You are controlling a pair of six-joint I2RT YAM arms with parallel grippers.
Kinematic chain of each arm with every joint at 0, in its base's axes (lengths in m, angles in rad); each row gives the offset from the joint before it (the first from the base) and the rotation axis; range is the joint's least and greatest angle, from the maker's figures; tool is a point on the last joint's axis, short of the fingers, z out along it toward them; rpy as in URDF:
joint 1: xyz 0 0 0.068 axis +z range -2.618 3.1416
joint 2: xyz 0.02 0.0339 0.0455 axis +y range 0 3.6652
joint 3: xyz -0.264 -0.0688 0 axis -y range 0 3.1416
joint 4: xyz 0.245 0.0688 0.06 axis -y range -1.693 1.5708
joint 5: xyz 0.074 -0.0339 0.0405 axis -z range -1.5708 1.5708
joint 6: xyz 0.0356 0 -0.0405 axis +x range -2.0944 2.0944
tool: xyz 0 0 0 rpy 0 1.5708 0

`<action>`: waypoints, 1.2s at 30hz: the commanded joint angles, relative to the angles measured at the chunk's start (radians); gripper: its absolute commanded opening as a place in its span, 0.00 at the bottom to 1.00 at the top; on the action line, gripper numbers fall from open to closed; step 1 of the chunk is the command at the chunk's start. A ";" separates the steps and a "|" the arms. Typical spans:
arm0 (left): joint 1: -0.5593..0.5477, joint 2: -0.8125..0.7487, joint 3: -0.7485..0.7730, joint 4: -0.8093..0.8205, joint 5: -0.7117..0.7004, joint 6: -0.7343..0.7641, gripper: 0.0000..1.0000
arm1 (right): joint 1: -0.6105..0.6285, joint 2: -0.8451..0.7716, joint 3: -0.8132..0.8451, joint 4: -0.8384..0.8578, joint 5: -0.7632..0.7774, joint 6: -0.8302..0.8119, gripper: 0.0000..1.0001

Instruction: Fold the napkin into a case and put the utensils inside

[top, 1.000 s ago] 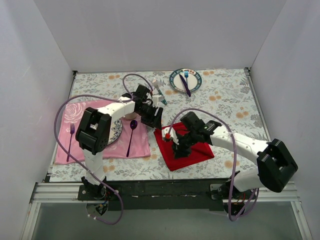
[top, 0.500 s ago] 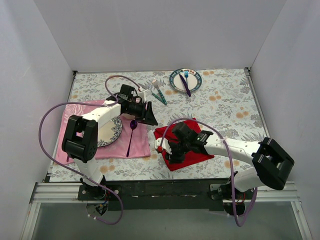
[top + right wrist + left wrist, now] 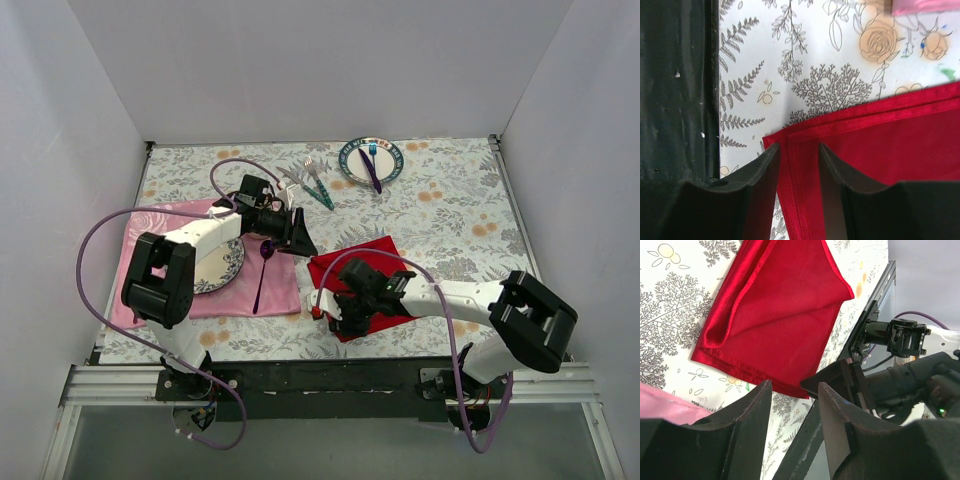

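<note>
1. The napkin [image 3: 372, 255] is found in the lower middle of the top view. It's turned like a diamond, with one corner pointed at the bottom edge of the frame. In the left wrist view a layer looks doubled over already.
2. The right gripper [image 3: 340, 308] is parked right at that lower-left corner. In the right wrist view its jaws are seen spread partway. The corner's doubled hem runs up between the fingers [image 3: 765, 170], a bit nearer the left one. Whether the cloth is actually touched can't be told.
3. The left gripper [image 3: 302, 243] is held just off the napkin's upper-left side, over the right edge of the pink placemat [image 3: 285, 292]. Its jaws are spread too, with nothing between them. From its own camera the red cloth is seen ahead, beyond the fingertips.
4. So the corner is best reached by the right arm. A pinch would probably need only a small drop and a squeeze, since the hem is roughly lined up with the gap.
5. The utensils [image 3: 318, 185] are left up in the upper middle of the top view, well apart from the napkin. They lie from upper left to lower right and are nearer the left arm.
</note>
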 commanded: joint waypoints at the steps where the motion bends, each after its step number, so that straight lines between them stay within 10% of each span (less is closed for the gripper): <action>1: 0.009 -0.073 -0.010 0.021 0.028 -0.009 0.42 | 0.009 0.014 -0.005 0.030 0.027 0.019 0.45; 15: 0.024 -0.073 -0.014 0.023 0.031 -0.013 0.44 | 0.029 0.039 0.012 0.050 0.096 0.064 0.40; 23: 0.035 -0.075 -0.016 0.024 0.031 -0.013 0.44 | 0.031 -0.001 0.011 0.040 0.085 0.075 0.03; 36: 0.059 -0.087 -0.013 0.034 0.028 -0.027 0.45 | 0.029 -0.071 0.011 -0.022 0.021 0.072 0.01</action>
